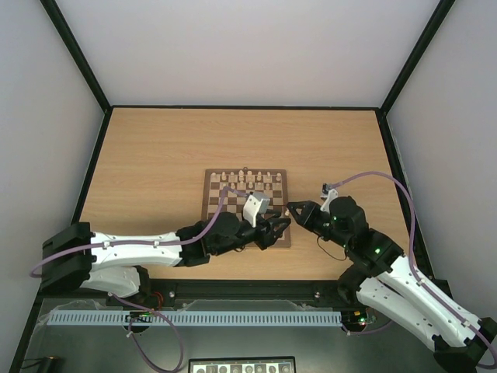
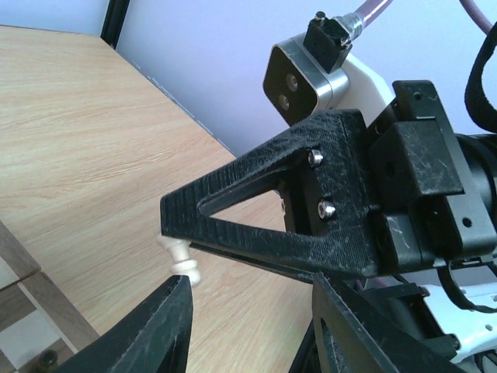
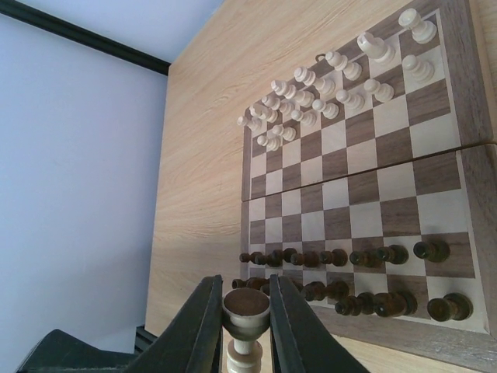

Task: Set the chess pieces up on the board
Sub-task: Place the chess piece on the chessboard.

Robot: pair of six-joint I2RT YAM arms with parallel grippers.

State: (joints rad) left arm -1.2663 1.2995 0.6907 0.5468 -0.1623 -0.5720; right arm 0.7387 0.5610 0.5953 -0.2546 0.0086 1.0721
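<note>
The board (image 1: 272, 200) lies mid-table; it fills about the right half of the right wrist view (image 3: 365, 179). Pale chess pieces (image 3: 334, 85) stand in its two far rows (image 1: 247, 180). My right gripper (image 3: 246, 289) is shut on one pale chess piece (image 3: 247, 311), its dark felt base facing the camera, by the board's right edge. My left gripper (image 2: 252, 287) is open and empty, its jaws right next to that held piece (image 2: 180, 256). In the top view the left gripper (image 1: 279, 228) and right gripper (image 1: 293, 208) nearly meet.
Dark brown chessmen (image 3: 349, 272) stand in the board's two near rows, mostly hidden under my left arm in the top view. Bare wooden table (image 1: 155, 155) surrounds the board. Black frame posts and pale walls bound the table.
</note>
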